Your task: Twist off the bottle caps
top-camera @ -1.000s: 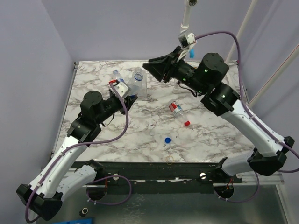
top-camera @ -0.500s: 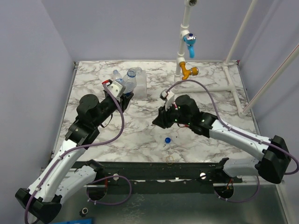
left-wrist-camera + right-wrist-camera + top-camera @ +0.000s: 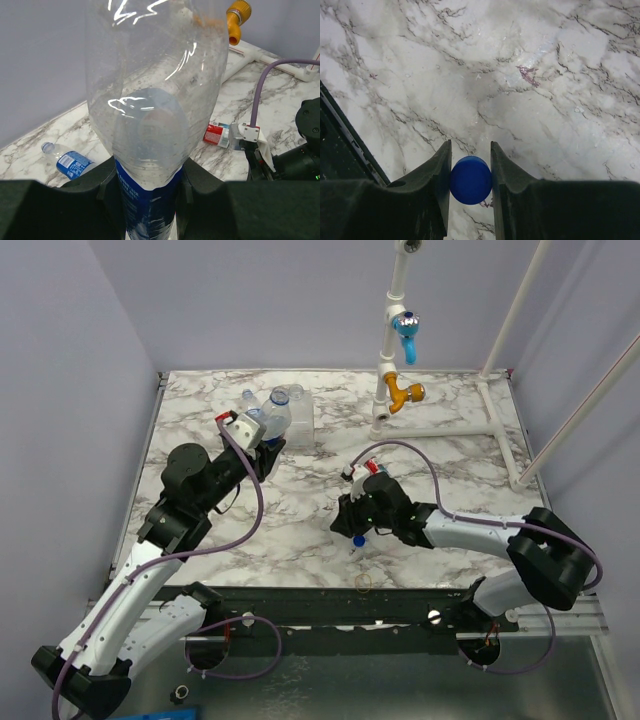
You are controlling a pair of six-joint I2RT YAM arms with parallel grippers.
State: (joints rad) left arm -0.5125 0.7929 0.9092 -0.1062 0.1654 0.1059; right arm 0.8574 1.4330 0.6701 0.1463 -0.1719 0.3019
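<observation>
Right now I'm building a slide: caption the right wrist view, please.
Right tool shut on a blue bottle cap, marble table beyond.

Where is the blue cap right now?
In the right wrist view, the blue cap is pinched in the right gripper, near the table's front edge, just behind the rubber band.

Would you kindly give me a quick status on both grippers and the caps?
Left gripper shut on blue-label bottle. Right gripper shut on blue cap, low over table. Red-label bottle lying loose nearby, not obstructing.
</observation>
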